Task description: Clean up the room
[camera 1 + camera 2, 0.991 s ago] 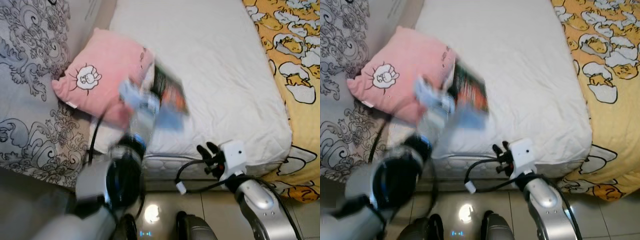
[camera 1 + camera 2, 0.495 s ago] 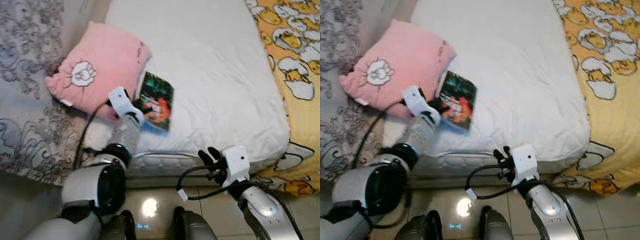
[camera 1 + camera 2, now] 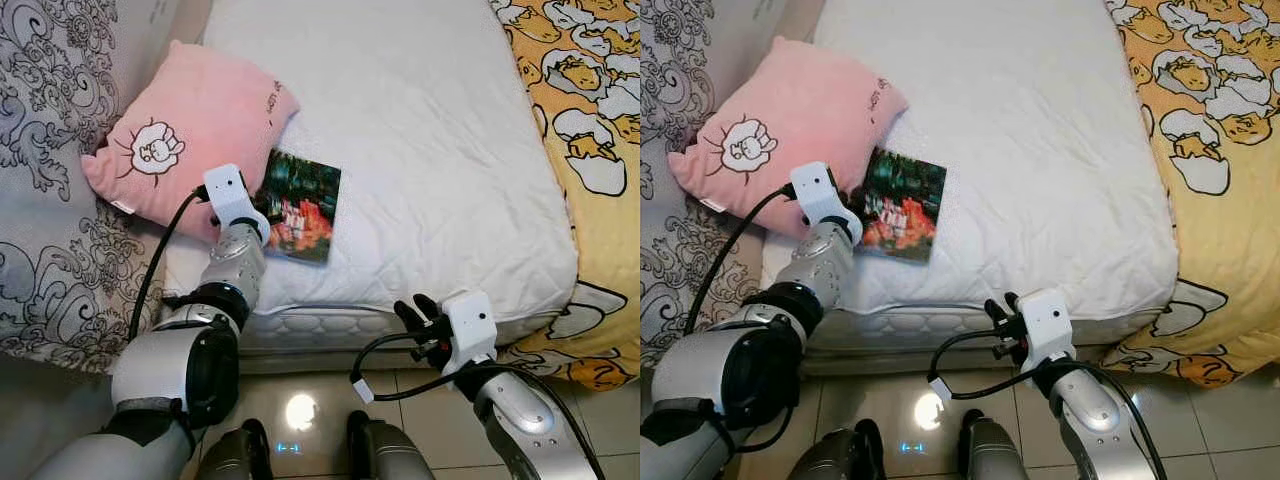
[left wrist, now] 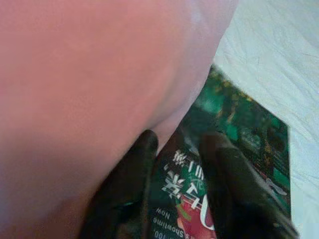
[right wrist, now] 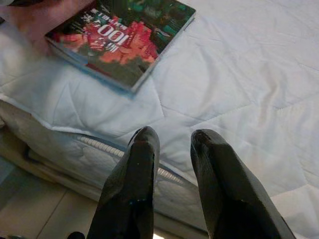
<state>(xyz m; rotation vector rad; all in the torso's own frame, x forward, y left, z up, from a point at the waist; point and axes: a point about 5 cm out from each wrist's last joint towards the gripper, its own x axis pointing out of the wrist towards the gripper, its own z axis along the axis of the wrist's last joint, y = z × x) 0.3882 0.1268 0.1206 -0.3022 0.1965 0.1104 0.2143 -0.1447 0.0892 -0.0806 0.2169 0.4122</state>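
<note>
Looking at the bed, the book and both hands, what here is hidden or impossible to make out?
- Book: its left edge is covered by the left hand and pink pillow.
- Book title, eye views: too small.
- Yellow blanket: cut by the right edge.
- Right hand: the floor under it is hidden.

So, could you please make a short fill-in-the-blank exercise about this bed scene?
1. The book lies on the white ____.
2. Beside the book rests a ____ pillow.
3. The left gripper reaches the book's edge nearest the ____.
4. The right gripper hangs with its jaws ____, holding nothing.

Missing words: mattress; pink; pillow; apart
</note>
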